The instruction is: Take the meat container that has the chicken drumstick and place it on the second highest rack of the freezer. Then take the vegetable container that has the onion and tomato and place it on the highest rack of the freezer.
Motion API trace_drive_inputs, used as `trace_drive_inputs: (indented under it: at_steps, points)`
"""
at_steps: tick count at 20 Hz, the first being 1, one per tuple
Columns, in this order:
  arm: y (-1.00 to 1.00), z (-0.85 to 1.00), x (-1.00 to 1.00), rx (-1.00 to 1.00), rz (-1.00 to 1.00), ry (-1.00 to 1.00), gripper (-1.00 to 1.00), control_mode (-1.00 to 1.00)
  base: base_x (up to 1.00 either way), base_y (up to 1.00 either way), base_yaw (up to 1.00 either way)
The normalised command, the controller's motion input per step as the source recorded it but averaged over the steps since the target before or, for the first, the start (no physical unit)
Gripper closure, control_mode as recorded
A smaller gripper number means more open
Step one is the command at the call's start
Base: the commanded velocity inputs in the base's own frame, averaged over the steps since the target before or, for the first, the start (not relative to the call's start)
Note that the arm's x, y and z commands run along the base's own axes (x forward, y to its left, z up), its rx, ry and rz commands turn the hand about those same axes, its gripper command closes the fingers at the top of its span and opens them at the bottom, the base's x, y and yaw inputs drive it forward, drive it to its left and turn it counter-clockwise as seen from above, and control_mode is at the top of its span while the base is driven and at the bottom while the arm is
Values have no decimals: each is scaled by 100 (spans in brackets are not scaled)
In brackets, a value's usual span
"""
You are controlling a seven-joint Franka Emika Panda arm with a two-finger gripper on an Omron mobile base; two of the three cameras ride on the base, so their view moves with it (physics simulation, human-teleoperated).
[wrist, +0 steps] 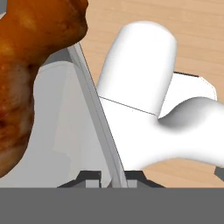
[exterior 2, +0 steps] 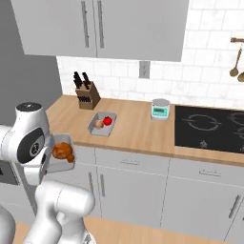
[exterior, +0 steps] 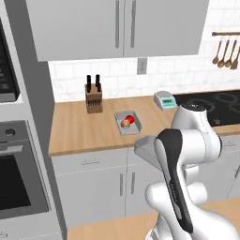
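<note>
The gripper (wrist: 111, 177) is clamped on the rim of the shallow grey meat container (exterior 2: 56, 164), carried off the wooden counter's (exterior 2: 138, 128) front edge. Its glossy orange-brown chicken drumstick (exterior 2: 63, 151) lies loose and would likely slide, so the stiff, light tray should stay level.

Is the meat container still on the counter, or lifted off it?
Lifted: the meat container hangs clear of the counter with the chicken drumstick inside, and the shut gripper clamps its wall.

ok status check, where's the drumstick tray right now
Gripper shut on meat container wall, held off the counter beside the arm. Chicken drumstick inside it. Vegetable container with onion and tomato on counter. Nothing blocking seen.
</note>
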Motion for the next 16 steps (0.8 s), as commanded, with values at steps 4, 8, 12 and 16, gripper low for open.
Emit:
trace_drive_inputs:
  at_steps: [4,8,12,16]
  points:
    - [0,0,0,0,0,0,100,100,-38,0,0]
    - [0,0,0,0,0,0,100,100,-29,17,7]
    - [0,0,0,0,0,0,100,100,-57,46,55]
    - [0,0,0,0,0,0,100,100,-45,65,87]
